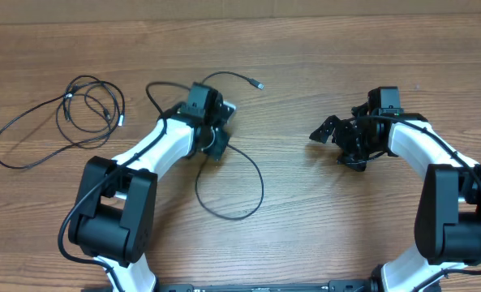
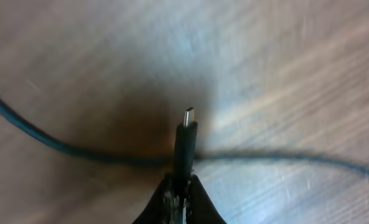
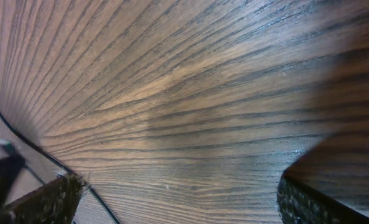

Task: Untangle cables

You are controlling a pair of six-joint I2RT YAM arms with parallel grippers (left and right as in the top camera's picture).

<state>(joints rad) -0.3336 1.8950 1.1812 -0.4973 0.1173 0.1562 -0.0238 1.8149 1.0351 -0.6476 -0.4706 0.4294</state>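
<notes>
Overhead, one thin black cable lies in loose loops at the far left of the brown wooden surface, well apart from a second thin black cable curling beside the white-and-black left arm, its free silver-tipped plug pointing towards the picture's right; the right gripper is spread wide, holding nothing. In the left wrist view the left gripper is clenched on a black connector, its long axis running straight away from the fingertips, silver tip outermost; a blurred cord crosses behind it, left to right. In the right wrist view the fingers stand far apart over the wood; a thin cord passes at the left edge.
</notes>
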